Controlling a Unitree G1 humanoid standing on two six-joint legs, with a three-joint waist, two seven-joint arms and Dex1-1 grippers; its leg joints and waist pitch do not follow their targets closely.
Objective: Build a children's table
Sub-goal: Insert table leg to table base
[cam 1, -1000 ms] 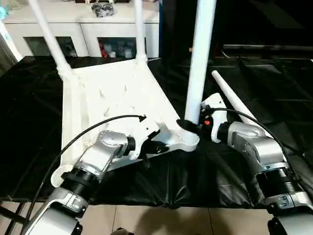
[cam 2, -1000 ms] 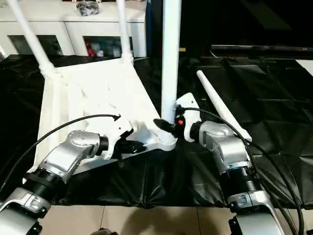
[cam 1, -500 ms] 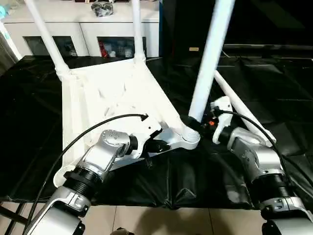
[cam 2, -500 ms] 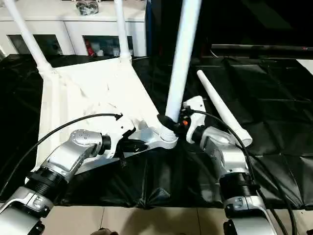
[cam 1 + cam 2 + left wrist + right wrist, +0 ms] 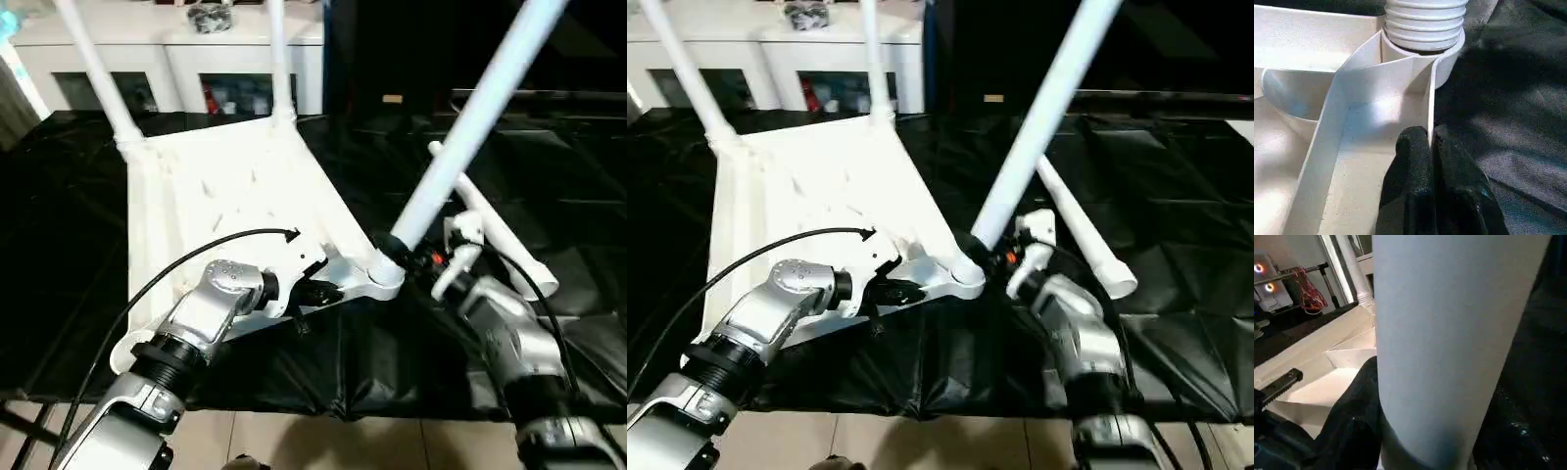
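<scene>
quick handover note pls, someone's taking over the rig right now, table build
Left gripper: shut on a rib of the tabletop, next to the near right corner socket.
Right gripper: closed around the third leg, which leans right at that socket, not seated straight.
Done: two far legs stand in their sockets.
Left: straighten and seat the third leg, then fit the fourth leg, lying on the black cloth.

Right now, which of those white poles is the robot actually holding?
Start at the white tabletop lying upside down on the black sheet. At its near corner, by the right gripper, one leg leans steeply away from the tabletop, while two legs at the far corners stand upright and a fourth lies flat.
</scene>
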